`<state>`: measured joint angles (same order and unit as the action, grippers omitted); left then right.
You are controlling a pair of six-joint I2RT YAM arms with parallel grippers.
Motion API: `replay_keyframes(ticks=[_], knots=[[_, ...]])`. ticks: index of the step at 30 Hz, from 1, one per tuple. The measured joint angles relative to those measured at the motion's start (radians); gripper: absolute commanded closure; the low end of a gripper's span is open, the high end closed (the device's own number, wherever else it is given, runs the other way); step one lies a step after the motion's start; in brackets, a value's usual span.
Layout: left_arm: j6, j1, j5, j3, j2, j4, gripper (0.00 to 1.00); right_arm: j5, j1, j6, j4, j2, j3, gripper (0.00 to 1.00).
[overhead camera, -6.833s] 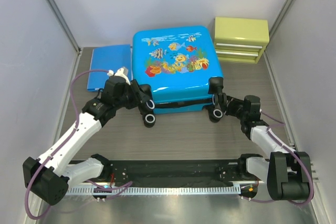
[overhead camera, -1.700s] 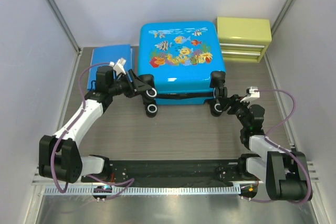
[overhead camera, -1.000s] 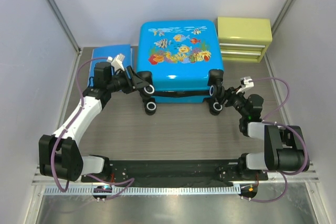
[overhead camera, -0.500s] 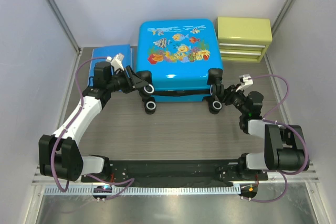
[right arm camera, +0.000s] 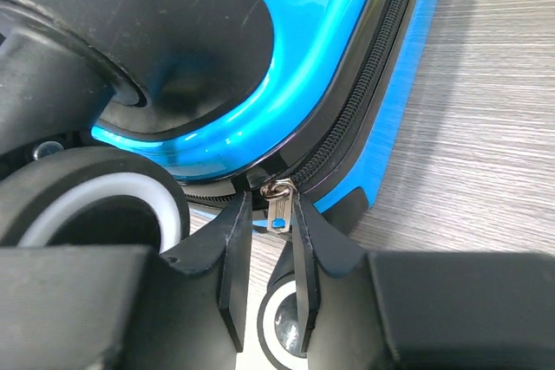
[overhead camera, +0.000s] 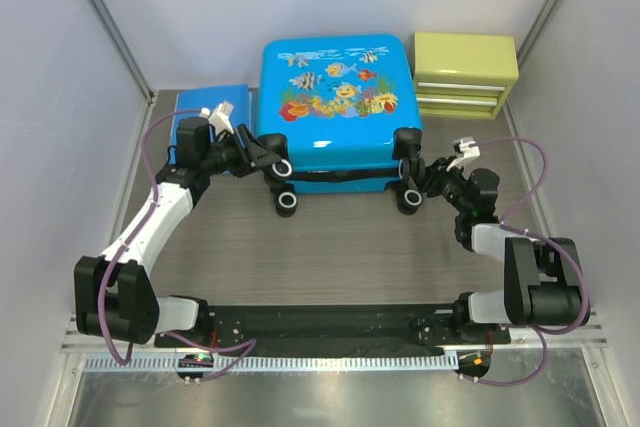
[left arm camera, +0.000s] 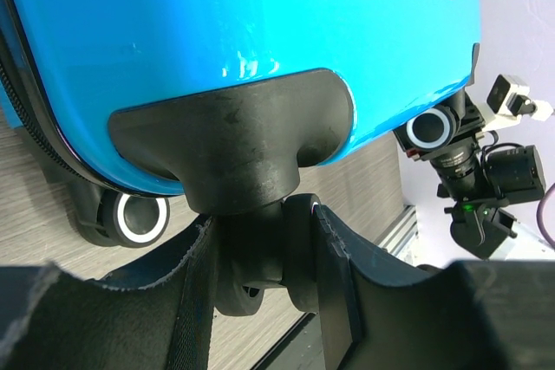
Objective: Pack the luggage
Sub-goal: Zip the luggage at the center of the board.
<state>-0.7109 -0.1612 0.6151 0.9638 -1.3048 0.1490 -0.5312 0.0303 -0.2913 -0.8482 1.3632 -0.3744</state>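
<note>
The luggage (overhead camera: 335, 112), a bright-blue hard-shell case with fish prints, lies lid-up at the middle back of the table, its wheeled end facing me. My left gripper (overhead camera: 268, 160) is at its near-left corner. In the left wrist view the left gripper (left arm camera: 263, 218) is shut on a black caster wheel (left arm camera: 260, 257), a finger pressed to each side. My right gripper (overhead camera: 412, 175) is at the near-right corner. In the right wrist view the right gripper (right arm camera: 270, 205) stands narrowly open around the silver zip pull (right arm camera: 278, 210), which touches one finger, with a gap to the other.
A yellow-green drawer box (overhead camera: 463, 75) stands just right of the luggage at the back. A flat blue folder (overhead camera: 205, 117) lies to its left, partly under my left arm. Grey walls close in both sides. A black rail (overhead camera: 330, 322) runs along the near edge.
The right gripper's jaws have narrowed around the zip pull and it has edged up toward the corner. The luggage has shifted slightly back. The left gripper keeps its hold on the wheel.
</note>
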Motion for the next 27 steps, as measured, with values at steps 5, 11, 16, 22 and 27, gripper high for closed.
replay_keyframes(ticks=[5, 11, 16, 22, 27], knots=[[-0.014, 0.007, 0.007, 0.0, -0.003, -0.005, 1.0, 0.109, -0.064, 0.055, 0.098, -0.062, -0.012, 0.99], [-0.018, 0.009, 0.014, 0.0, -0.004, -0.01, 1.0, 0.19, -0.101, 0.068, 0.174, -0.143, 0.011, 0.99], [-0.022, 0.009, 0.015, 0.0, -0.004, -0.01, 1.0, 0.256, -0.132, 0.035, 0.151, -0.145, 0.028, 0.98], [-0.025, 0.009, 0.018, 0.0, -0.007, -0.017, 1.0, 0.301, -0.155, -0.031, 0.041, -0.093, 0.056, 0.98], [-0.034, 0.016, 0.014, -0.001, -0.011, -0.034, 1.0, 0.354, -0.193, -0.059, -0.065, -0.053, 0.085, 0.98]])
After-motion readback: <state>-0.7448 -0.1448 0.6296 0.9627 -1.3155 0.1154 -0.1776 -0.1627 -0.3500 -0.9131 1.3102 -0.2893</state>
